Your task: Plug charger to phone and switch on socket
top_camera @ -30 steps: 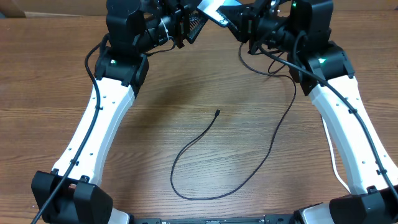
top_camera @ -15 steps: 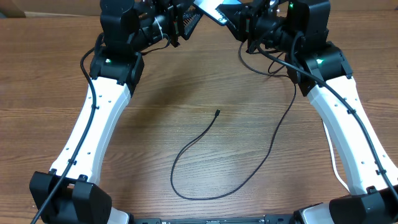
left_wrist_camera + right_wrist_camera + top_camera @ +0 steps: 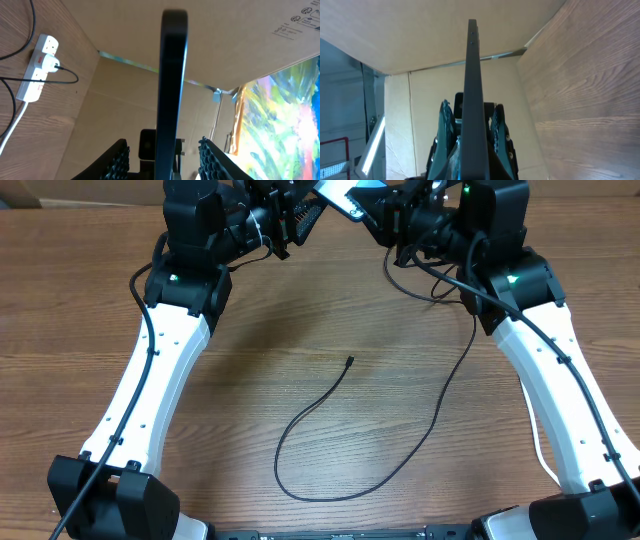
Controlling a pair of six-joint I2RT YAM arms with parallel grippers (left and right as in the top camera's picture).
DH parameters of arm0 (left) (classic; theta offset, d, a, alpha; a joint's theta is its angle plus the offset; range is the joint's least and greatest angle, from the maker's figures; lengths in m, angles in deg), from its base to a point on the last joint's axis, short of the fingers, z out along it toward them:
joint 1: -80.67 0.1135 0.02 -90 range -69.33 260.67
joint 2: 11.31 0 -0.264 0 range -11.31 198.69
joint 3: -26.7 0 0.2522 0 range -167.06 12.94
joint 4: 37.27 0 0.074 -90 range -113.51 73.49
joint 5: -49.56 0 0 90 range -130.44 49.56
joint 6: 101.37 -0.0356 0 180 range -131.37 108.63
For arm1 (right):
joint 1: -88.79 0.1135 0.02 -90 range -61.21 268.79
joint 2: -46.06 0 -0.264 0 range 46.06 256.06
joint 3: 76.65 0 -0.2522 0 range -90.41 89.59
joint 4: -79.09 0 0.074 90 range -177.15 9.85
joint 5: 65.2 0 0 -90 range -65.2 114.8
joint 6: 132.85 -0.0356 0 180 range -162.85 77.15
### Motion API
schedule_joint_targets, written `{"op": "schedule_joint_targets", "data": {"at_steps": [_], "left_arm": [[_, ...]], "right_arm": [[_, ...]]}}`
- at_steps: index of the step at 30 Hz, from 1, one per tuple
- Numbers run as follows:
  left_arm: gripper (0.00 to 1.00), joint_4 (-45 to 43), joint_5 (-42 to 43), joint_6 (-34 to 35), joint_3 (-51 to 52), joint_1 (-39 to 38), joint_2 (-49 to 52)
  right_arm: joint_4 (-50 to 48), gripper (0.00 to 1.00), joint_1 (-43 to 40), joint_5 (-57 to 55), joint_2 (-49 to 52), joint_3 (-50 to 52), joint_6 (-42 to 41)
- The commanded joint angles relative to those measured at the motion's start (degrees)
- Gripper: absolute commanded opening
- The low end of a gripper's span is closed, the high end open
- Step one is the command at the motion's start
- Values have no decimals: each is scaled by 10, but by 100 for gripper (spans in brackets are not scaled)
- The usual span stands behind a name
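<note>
Right hand (image 3: 471, 111) is clamping the phone (image 3: 471, 60) edge-on, holding it up at the far side of the counter (image 3: 90, 310). Left hand (image 3: 164, 145) is straddling the phone, fingers apart with a gap on each side. Charger (image 3: 277, 465) is lying loose mid-counter, connector tip (image 3: 350, 361) free. Socket (image 3: 37, 65) is sitting on the counter, one plug in it.

A brown wood-grain table (image 3: 330, 330) is bordered on its far side by plain cardboard panels (image 3: 125, 95). Beyond them a brightly painted sheet (image 3: 280, 115) is seen, and a lit strip lamp (image 3: 374, 145) against a grey-blue wall (image 3: 340, 75).
</note>
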Motion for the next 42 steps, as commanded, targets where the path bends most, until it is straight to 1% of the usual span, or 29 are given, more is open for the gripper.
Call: {"op": "schedule_joint_targets", "data": {"at_steps": [1,8,13,19,24,35,40,42], "left_arm": [[41,1,-2,10,-6,0,0],[38,1,-2,9,-6,0,0],[32,1,-2,9,-6,0,0],[32,1,-2,9,-6,0,0],[27,1,-4,10,-6,0,0],[31,1,-6,9,-6,0,0],[31,1,-6,9,-6,0,0],[29,1,-6,9,-6,0,0]], "right_arm": [[-10,4,11,-1,-23,-10,0],[-8,4,14,0,-23,-10,0],[2,4,14,-1,-23,-10,0],[5,4,14,-1,-23,-10,0],[4,4,14,0,-23,-10,0],[0,4,14,25,-23,-10,0],[0,4,14,34,-23,-10,0],[0,4,14,37,-23,-10,0]]}}
